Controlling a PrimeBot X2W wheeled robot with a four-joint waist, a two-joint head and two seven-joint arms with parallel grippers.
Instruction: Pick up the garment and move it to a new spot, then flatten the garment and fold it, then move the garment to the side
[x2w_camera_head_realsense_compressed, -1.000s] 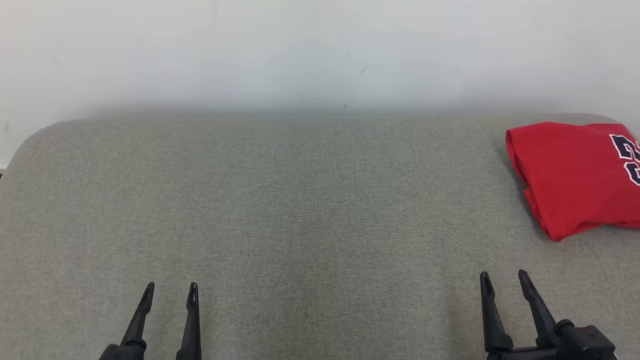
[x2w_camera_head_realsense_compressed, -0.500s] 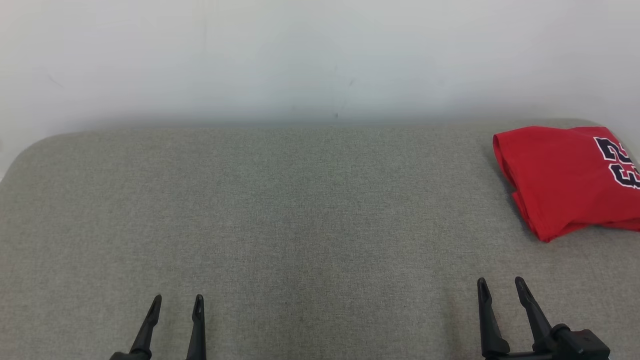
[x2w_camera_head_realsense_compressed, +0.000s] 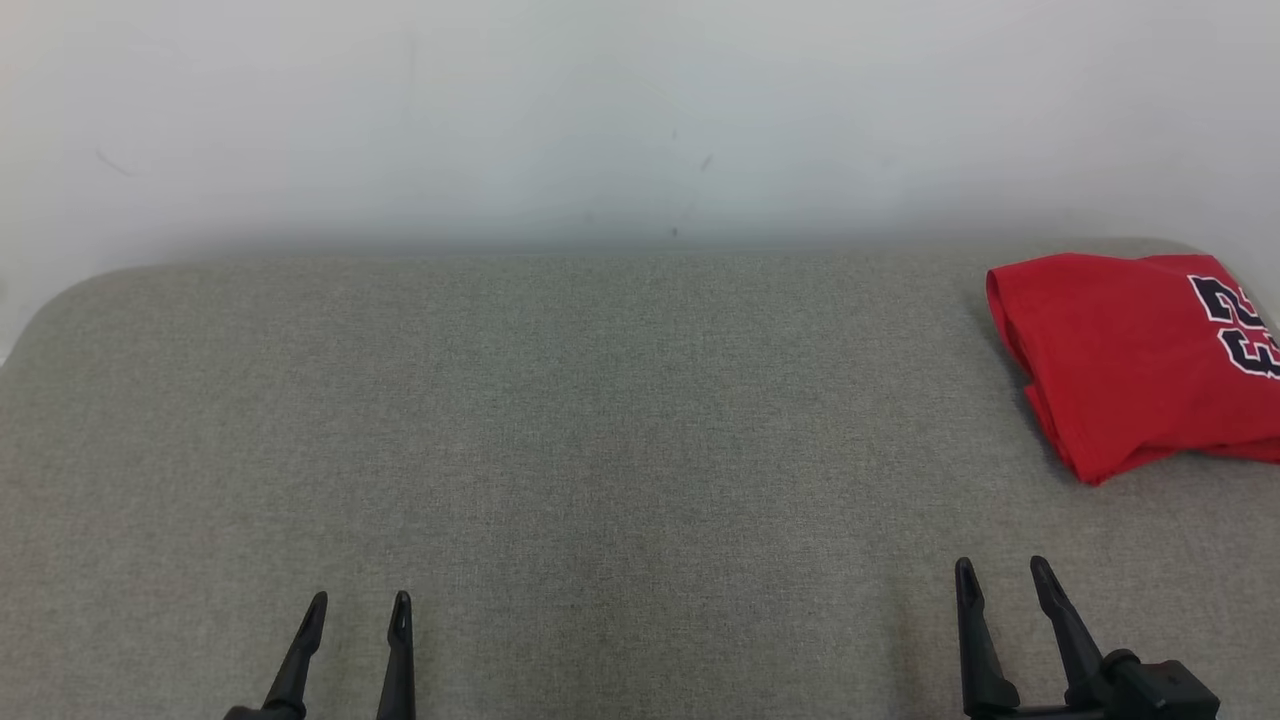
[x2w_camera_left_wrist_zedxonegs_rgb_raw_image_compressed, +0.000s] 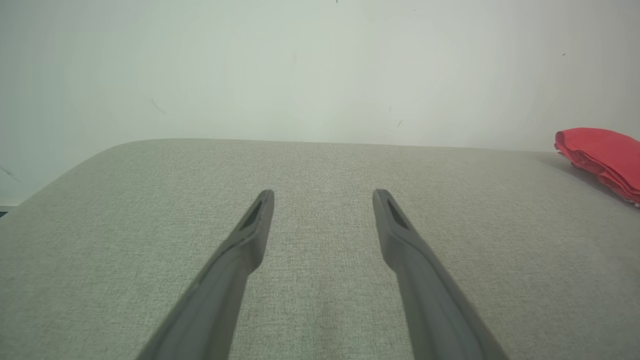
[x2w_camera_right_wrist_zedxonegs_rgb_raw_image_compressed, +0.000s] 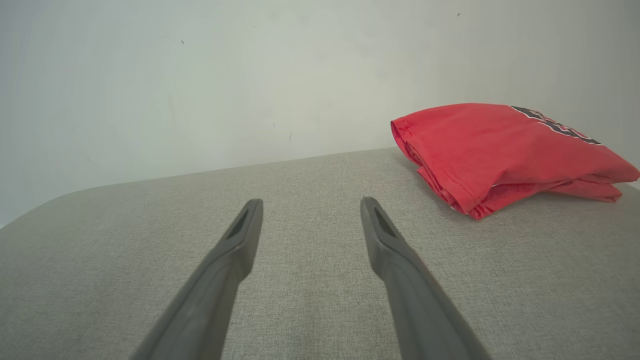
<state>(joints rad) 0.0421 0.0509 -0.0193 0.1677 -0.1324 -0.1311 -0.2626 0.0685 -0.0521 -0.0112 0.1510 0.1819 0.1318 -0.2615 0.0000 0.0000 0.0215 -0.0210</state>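
The garment (x2w_camera_head_realsense_compressed: 1130, 360) is a red shirt with dark, white-edged numerals, folded into a compact stack at the far right of the grey padded surface (x2w_camera_head_realsense_compressed: 600, 420). Its layered folded edges face the right wrist view, where the garment (x2w_camera_right_wrist_zedxonegs_rgb_raw_image_compressed: 495, 150) lies ahead and to the right. The left wrist view catches the garment (x2w_camera_left_wrist_zedxonegs_rgb_raw_image_compressed: 600, 157) at its right edge. My left gripper (x2w_camera_head_realsense_compressed: 357, 607) stands open at the lower left, empty. My right gripper (x2w_camera_head_realsense_compressed: 1002, 572) is open too, empty, a short way in front of the garment. Each wrist view has its own open fingers over bare fabric: left gripper (x2w_camera_left_wrist_zedxonegs_rgb_raw_image_compressed: 322, 195), right gripper (x2w_camera_right_wrist_zedxonegs_rgb_raw_image_compressed: 310, 202).
A plain pale wall (x2w_camera_head_realsense_compressed: 600, 120) rises directly behind the surface. The surface's far left corner (x2w_camera_head_realsense_compressed: 90, 285) is rounded. Bare grey fabric stretches between the two grippers and out to the left.
The whole head picture has shifted down and left since a second ago, so the camera moved. Over the last half second nothing visibly changed. The garment lies as it did.
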